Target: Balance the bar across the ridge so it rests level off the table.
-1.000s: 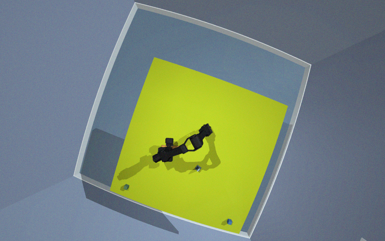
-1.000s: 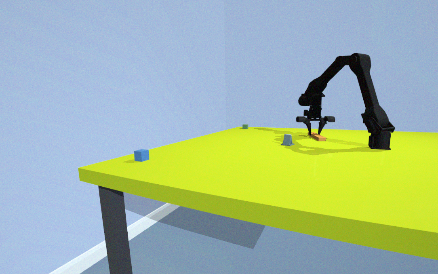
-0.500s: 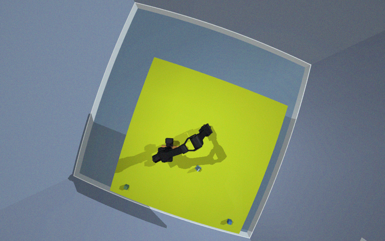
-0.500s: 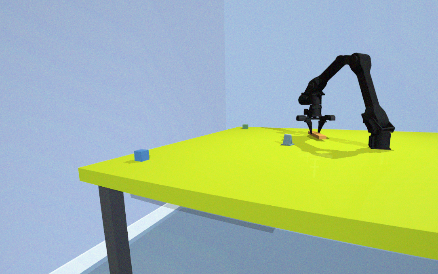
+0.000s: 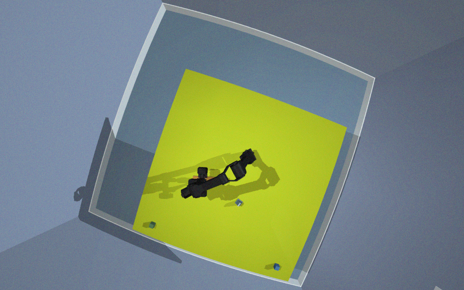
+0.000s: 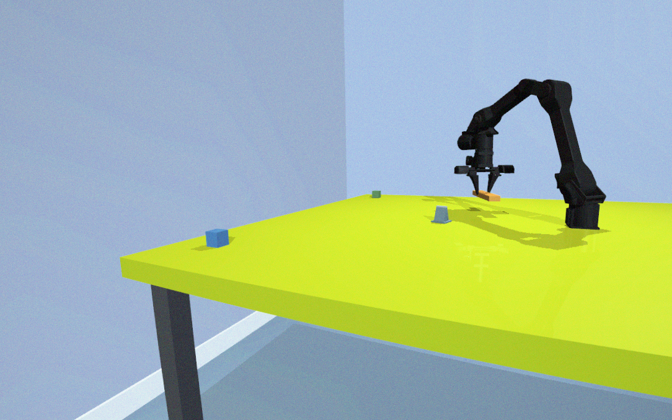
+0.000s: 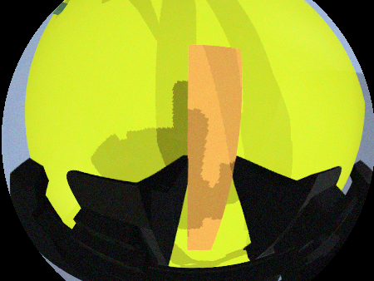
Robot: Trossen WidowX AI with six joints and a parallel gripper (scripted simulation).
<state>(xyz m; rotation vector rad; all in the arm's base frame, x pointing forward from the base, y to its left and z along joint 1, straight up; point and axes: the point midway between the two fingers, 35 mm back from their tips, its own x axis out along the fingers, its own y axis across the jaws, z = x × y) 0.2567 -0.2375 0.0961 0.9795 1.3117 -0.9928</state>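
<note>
The orange bar (image 5: 195,177) (image 6: 490,197) (image 7: 216,91) is held off the table (image 5: 256,112) (image 6: 346,267) (image 7: 100,83), with its shadow apart from it in the exterior view. My gripper (image 6: 483,192) (image 7: 210,161) is shut on the bar, one finger on each long side; in the wrist view much of the bar reaches beyond the fingertips. In the top view the arm hides the fingers and much of the bar. The small grey-blue ridge (image 5: 238,202) (image 6: 441,214) stands on the table with nothing on it, to the left of the bar in the exterior view. It is not in the wrist view.
A green cube (image 5: 152,225) (image 6: 376,194) (image 7: 61,8) stands near one table corner. A blue cube (image 5: 276,266) (image 6: 217,238) stands near another corner. The arm's base (image 5: 248,156) (image 6: 582,216) stands on the table, to the right of the ridge in the exterior view.
</note>
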